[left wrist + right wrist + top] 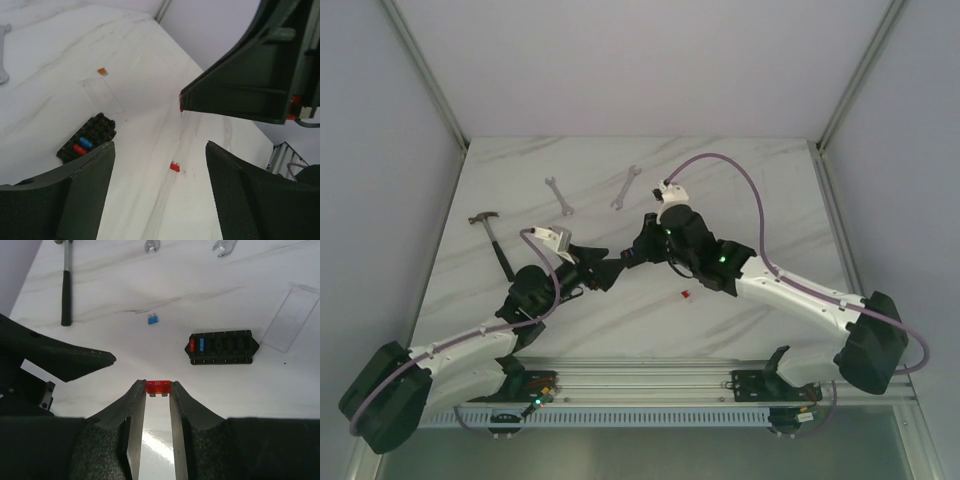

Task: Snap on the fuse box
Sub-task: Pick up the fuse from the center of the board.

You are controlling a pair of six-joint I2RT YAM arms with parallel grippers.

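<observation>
Fuse [157,385] sits pinched in the right claw [157,390]; left claw [159,150] hangs spread. It should be squared over an empty fuse box [223,347] slot, then pressed straight down.

You have one fuse box [222,346] holding two fuses, a seated red fuse [192,345] and a seated blue fuse [201,344], plus one clear cover [291,319]. Outside it, count four more: a held red fuse [158,386] in the right end effector [158,390], a loose red fuse [174,166], a loose blue fuse [153,319] and an orange fuse [102,71]. You also have two wrenches, a left wrench [558,195] and a right wrench [626,187], and one hammer [492,232]
</observation>
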